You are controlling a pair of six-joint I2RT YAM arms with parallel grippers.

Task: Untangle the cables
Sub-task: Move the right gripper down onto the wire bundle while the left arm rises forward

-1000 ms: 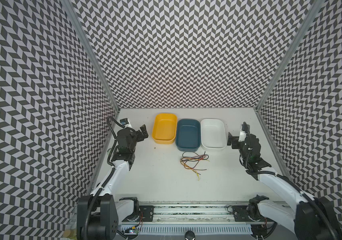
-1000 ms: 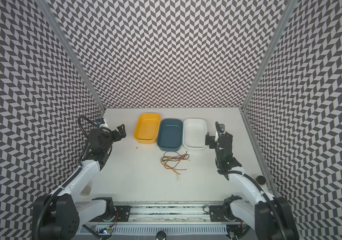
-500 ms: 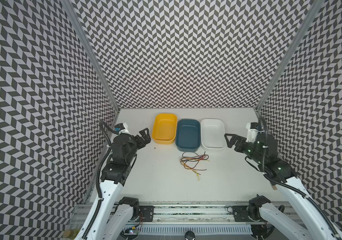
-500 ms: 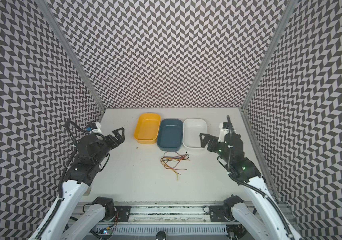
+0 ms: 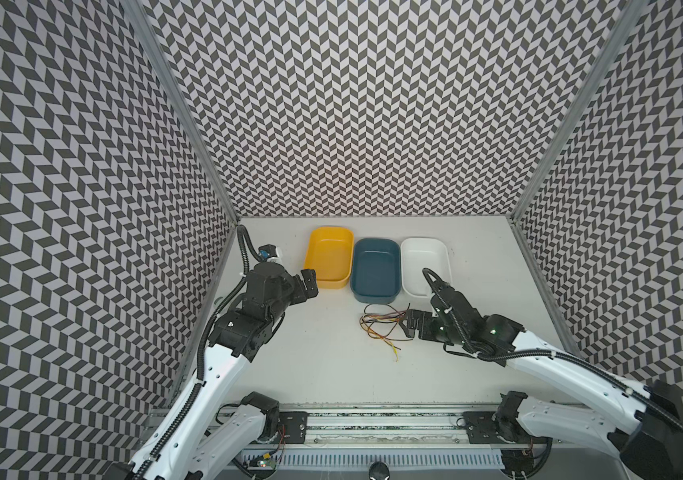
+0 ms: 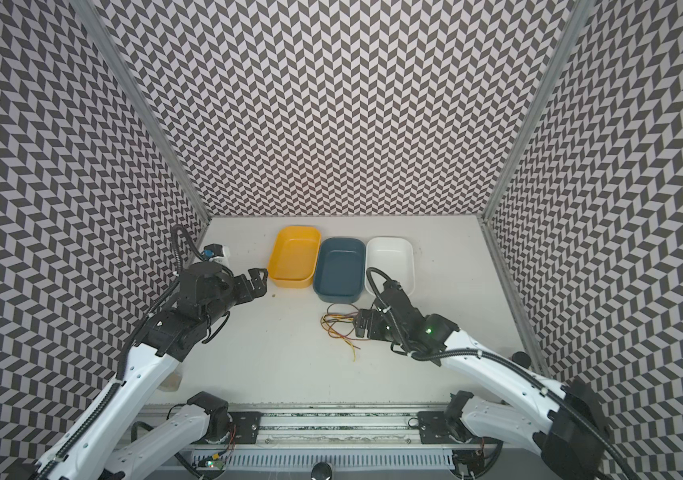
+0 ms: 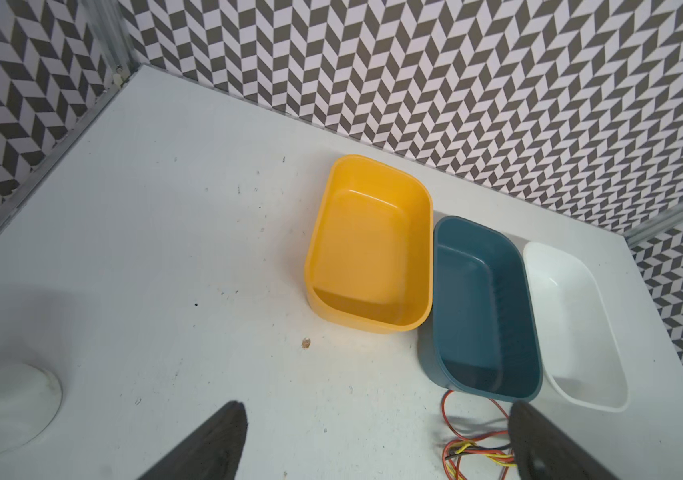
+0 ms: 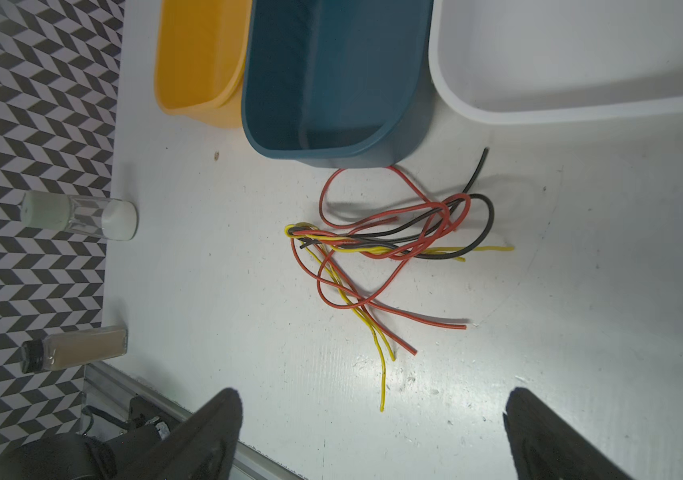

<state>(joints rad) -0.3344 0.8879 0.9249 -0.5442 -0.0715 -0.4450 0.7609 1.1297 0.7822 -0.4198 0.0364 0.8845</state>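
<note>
The cables (image 5: 377, 328) (image 6: 337, 322) lie in one loose tangle of red, yellow and black wires on the white table, just in front of the blue tray. The right wrist view shows the cables (image 8: 373, 249) crossing in a bundle with ends fanning out. My right gripper (image 5: 412, 330) (image 6: 362, 324) (image 8: 373, 395) hovers at the tangle's right edge, open and holding nothing. My left gripper (image 5: 308, 282) (image 6: 259, 280) (image 7: 376, 409) is open and empty near the yellow tray's front corner, left of the cables (image 7: 475, 452).
Three empty trays stand side by side at the back: yellow tray (image 5: 329, 257), blue tray (image 5: 375, 270), white tray (image 5: 425, 262). A clear vial (image 8: 78, 216) and a brown-filled bottle (image 8: 74, 349) stand along the left wall. Patterned walls enclose three sides.
Both arms have reached in from the sides. The right gripper came left and forward to the tangle's right edge. The left gripper moved right towards the yellow tray. The cables lie as before.
</note>
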